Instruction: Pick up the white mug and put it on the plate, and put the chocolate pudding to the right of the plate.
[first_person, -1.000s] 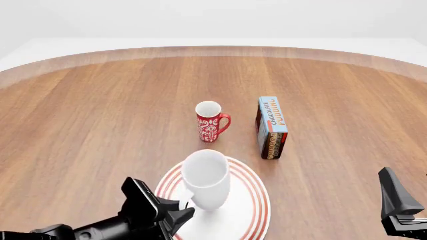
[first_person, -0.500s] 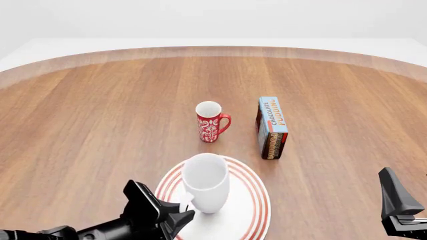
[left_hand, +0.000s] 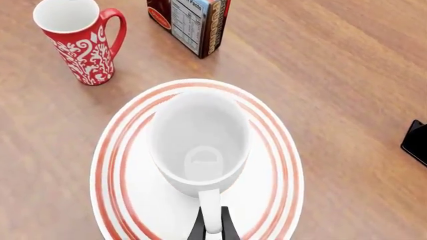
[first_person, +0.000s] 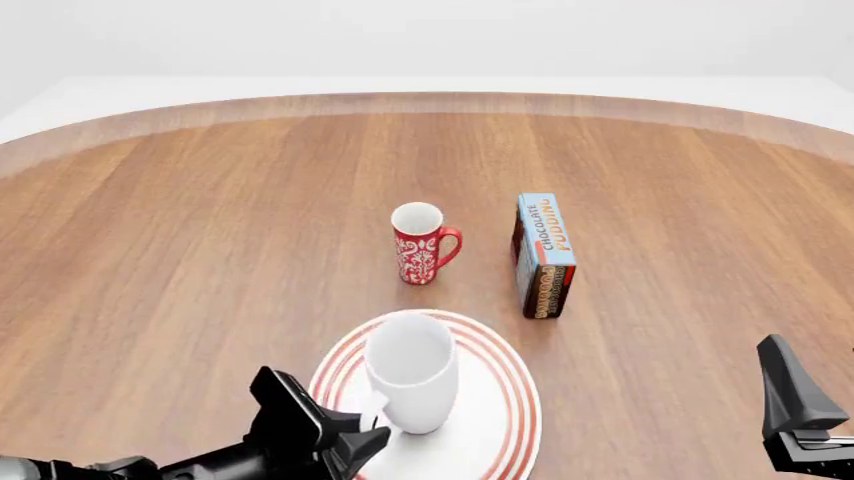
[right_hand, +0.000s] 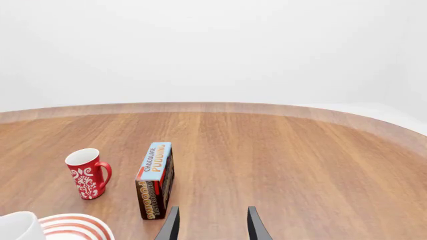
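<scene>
The white mug (first_person: 411, 368) stands upright over the middle of the red-ringed plate (first_person: 514, 420); I cannot tell whether its base touches. My left gripper (first_person: 371, 428) is shut on the mug's handle (left_hand: 210, 210), with the thin black fingers (left_hand: 197, 231) pinching it from both sides in the left wrist view, above the plate's rim (left_hand: 113, 155). The chocolate pudding (first_person: 545, 255) stands on its edge beyond the plate, to its right. My right gripper (first_person: 798, 405) waits open at the near right, its fingers (right_hand: 171, 225) aimed past the pudding (right_hand: 155, 180).
A red mug (first_person: 423, 243) with a white pattern stands behind the plate, left of the pudding, and shows in both wrist views (left_hand: 77, 40) (right_hand: 87, 179). The round wooden table's far edge (first_person: 427, 100) curves across the back.
My left gripper has lowered the white mug toward the plate and drawn it slightly nearer. The right arm, red mug and pudding have not moved.
</scene>
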